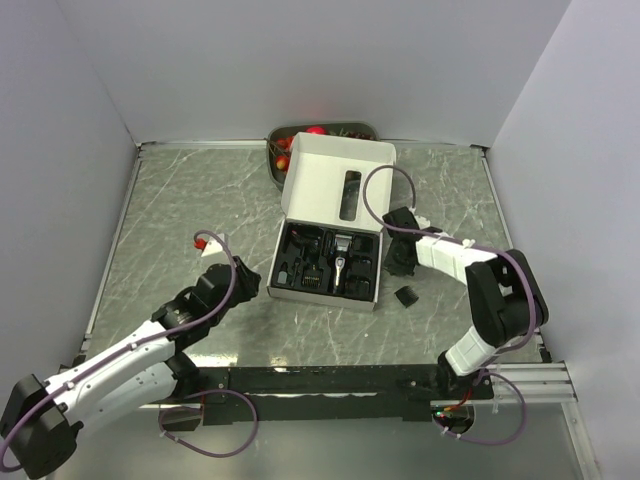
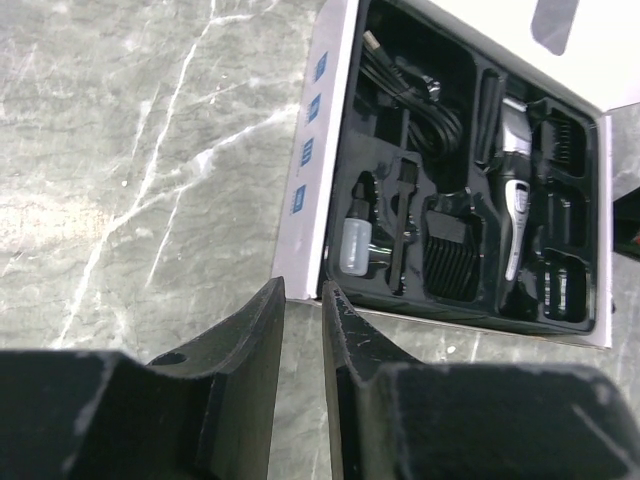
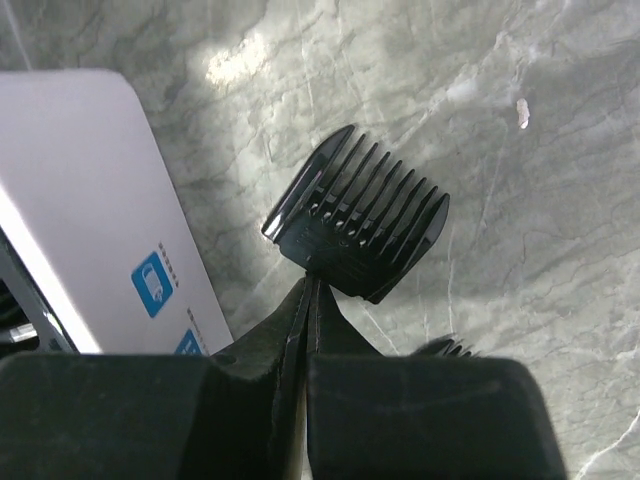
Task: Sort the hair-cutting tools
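My right end effector (image 3: 312,285) is pinched fully closed on the back edge of a black comb guard (image 3: 355,215), over the worktop (image 3: 520,200) just right of the open white box (image 3: 90,200). My left end effector (image 2: 302,295) shows a narrow gap with nothing in it, beside the box's near left corner. The hair clipper (image 2: 515,190) lies in the box tray. A small black piece (image 1: 407,296) sits loose on the worktop.

Top camera looked down over the whole table (image 1: 180,210); wrist cameras sat close above it; all shared the box (image 1: 318,190).
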Controlling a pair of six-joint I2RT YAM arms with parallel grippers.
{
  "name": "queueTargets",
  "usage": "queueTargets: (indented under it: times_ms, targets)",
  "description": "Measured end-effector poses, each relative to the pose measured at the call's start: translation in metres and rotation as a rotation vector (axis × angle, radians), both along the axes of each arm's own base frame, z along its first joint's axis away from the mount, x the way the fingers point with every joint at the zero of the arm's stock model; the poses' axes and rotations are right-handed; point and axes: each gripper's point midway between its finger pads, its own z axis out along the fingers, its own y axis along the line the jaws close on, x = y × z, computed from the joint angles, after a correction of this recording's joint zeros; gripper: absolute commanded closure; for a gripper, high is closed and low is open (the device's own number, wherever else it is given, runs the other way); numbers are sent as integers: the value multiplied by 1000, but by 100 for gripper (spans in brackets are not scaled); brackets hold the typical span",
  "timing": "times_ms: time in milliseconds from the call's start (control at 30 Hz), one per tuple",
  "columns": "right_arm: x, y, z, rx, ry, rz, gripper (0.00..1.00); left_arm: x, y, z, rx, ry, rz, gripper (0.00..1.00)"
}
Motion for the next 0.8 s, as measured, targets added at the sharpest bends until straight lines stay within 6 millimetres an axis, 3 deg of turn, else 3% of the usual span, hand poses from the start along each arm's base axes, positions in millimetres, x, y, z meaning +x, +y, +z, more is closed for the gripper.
queueTargets:
  times_ms: [300,800]
  targets:
    - [18,-7,1,4,27,-80,100,1,1,-9,27,25,6,73]
    - [67,-42,22,-69,-91,-269,100,4,1,-2,21,8,17,73]
